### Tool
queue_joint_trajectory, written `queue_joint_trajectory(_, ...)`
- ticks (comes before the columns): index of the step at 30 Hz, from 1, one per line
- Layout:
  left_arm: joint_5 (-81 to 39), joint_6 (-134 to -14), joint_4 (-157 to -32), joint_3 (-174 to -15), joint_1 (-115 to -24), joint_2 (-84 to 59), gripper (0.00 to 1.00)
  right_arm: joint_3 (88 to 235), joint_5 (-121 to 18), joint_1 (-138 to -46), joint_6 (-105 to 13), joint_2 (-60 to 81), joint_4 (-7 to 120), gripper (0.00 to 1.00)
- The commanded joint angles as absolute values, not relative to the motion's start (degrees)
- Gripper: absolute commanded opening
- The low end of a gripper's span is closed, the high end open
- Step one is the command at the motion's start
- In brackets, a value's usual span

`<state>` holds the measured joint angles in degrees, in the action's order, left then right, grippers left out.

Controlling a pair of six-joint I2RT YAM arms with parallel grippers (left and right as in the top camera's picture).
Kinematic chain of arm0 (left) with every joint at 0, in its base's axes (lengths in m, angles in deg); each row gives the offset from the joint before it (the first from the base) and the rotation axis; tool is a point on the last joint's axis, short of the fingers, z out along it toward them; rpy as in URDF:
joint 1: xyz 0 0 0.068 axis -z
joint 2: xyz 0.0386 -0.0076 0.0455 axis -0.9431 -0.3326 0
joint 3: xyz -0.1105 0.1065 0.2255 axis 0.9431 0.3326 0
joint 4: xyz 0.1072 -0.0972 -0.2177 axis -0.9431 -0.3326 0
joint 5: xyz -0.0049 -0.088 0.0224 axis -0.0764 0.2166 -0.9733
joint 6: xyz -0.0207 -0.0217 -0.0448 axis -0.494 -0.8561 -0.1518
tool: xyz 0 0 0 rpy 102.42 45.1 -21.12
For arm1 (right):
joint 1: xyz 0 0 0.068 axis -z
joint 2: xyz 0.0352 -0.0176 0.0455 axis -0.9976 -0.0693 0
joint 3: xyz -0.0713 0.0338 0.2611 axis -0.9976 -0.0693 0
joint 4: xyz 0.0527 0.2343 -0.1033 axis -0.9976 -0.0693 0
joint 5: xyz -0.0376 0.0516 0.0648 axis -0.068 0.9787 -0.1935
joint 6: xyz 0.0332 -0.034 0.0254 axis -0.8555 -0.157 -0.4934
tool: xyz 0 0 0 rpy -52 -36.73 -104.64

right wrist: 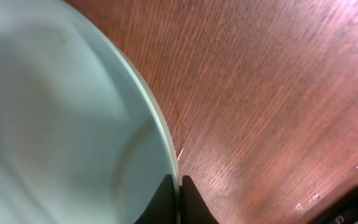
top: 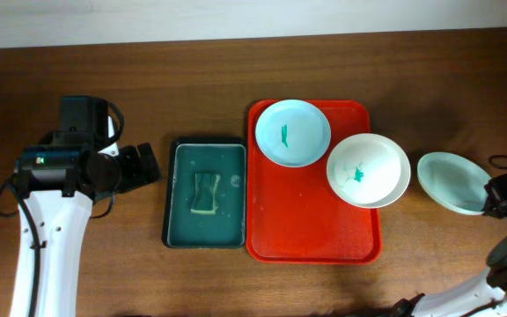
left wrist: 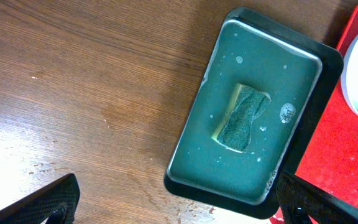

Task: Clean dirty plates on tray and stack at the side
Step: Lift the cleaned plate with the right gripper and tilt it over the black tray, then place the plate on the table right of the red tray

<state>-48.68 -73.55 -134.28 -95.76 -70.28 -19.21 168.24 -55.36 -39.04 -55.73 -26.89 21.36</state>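
1. The right tool (right wrist: 179, 198) is pinched narrow on the rim of the unsmeared plate (right wrist: 55, 112), with one finger on each side of the edge. This grip suits carrying a shallow dish by its lip.
2. That plate is over the counter (top: 148, 70) just right of the red tray (top: 306, 233) and apart from it. Whether it rests on the wood I cannot tell. I judge this spot to be the start of the side stack.
3. The left tool (top: 148, 164) gapes wide and holds nothing. It hovers left of the red tray, beyond the green tray (top: 169, 202), likely poised for the sponge (top: 206, 192) lying in soapy water.
4. Two teal-smeared plates wait for cleaning. The far plate (top: 294, 132) sits inside the red tray's far end, and the overhanging plate (top: 368, 170) juts past its right rim.
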Motion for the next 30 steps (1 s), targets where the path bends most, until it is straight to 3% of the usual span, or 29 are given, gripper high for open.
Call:
queue_joint_trajectory(1,-49.1,-73.5,-134.2,-96.2,-70.4,-18.3,0.99,167.7,-59.7,-41.7,-53.1,-26.9,20.4,0.23)
queue_joint_trajectory(2,-49.1,-73.5,-134.2,-96.2,-70.4,-18.3,1.0,167.7,-58.9,-43.0,-53.1,-26.3,19.6,0.38)
queue_joint_trajectory(8,-49.1,-73.5,-134.2,-96.2,-70.4,-18.3,0.99,167.7,-47.3,-51.9,-45.4,-13.3,19.3,0.49)
queue_joint_trajectory(11,-49.1,-73.5,-134.2,-96.2,-70.4,-18.3,0.99,167.7,-44.8,-57.9,-33.7,-8.6,21.8,0.58)
queue_joint_trajectory(13,-49.1,-73.5,-134.2,-96.2,-70.4,-18.3,0.99,167.7,-44.8,-60.9,-26.7,-9.5,23.7,0.58)
queue_joint_trajectory(20,-49.1,-73.5,-134.2,-96.2,-70.4,-18.3,0.99,167.7,-49.8,-66.3,-25.9,-24.5,28.7,0.58)
queue_joint_trajectory(24,-49.1,-73.5,-134.2,-96.2,-70.4,-18.3,0.99,167.7,-49.7,-66.3,-26.5,-30.2,30.5,0.42)
queue_joint_trajectory(26,-49.1,-73.5,-134.2,-96.2,-70.4,-18.3,0.99,167.7,-47.8,-66.3,-26.6,-31.6,30.1,0.24)
queue_joint_trajectory(27,-49.1,-73.5,-134.2,-96.2,-70.4,-18.3,0.99,167.7,-47.1,-66.3,-26.6,-31.7,29.7,0.09)
queue_joint_trajectory(30,-49.1,-73.5,-134.2,-96.2,-70.4,-18.3,1.0,167.7,-47.4,-66.2,-28.3,-30.5,27.0,0.04)
